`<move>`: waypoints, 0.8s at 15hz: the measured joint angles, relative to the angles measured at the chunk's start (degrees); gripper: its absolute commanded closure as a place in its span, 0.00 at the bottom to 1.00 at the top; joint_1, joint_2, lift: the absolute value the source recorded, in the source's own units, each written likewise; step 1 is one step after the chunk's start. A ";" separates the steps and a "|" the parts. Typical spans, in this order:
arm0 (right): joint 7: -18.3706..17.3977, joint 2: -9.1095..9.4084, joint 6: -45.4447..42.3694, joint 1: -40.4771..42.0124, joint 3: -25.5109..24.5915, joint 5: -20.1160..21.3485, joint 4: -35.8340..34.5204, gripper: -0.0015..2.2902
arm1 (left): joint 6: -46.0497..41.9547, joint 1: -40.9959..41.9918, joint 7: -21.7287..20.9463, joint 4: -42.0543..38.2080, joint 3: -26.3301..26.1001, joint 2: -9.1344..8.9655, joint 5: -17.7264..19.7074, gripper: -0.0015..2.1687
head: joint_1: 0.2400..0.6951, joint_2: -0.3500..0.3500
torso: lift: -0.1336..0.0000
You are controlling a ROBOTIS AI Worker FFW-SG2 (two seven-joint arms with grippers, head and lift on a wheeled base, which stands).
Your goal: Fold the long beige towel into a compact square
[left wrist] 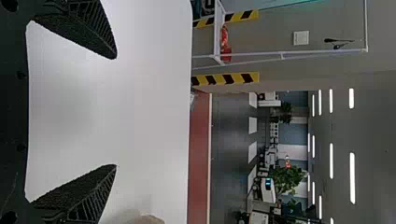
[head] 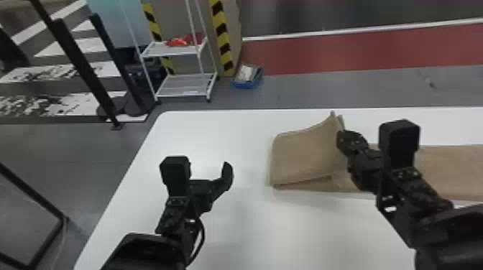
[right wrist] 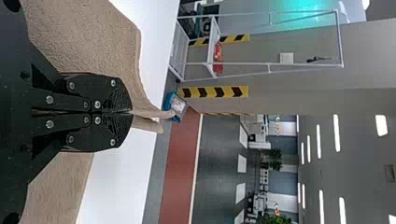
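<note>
On the white surface [head: 215, 136], the towel [head: 305, 156] lies long, one end turned back and raised to the tips of my right gripper [head: 341, 137]; my left gripper [head: 209, 169] is apart, over the surface to its left. Left wrist view: my fingers are spread, a bit of towel beyond one. Right wrist view: my fingers pinch the towel, its edge poking past the tips.
</note>
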 measured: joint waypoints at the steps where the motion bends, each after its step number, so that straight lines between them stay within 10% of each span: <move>1: 0.59 -1.34 1.17 0.57 -3.07 -1.66 -2.29 0.53 | -0.07 0.07 0.10 -0.37 0.39 0.00 0.04 0.02 | 1.00 0.75 | 0.11; 4: 3.63 -4.76 4.57 1.28 -13.12 -5.46 -4.31 0.53 | -4.29 0.94 0.68 -1.33 0.88 -0.01 0.44 0.02 | 1.00 0.61 | 0.11; 12: 8.06 -5.43 9.83 0.43 -19.27 -3.15 -2.15 0.53 | -8.96 0.59 0.75 -1.34 0.06 -0.14 0.66 0.02 | 1.00 0.50 | 0.11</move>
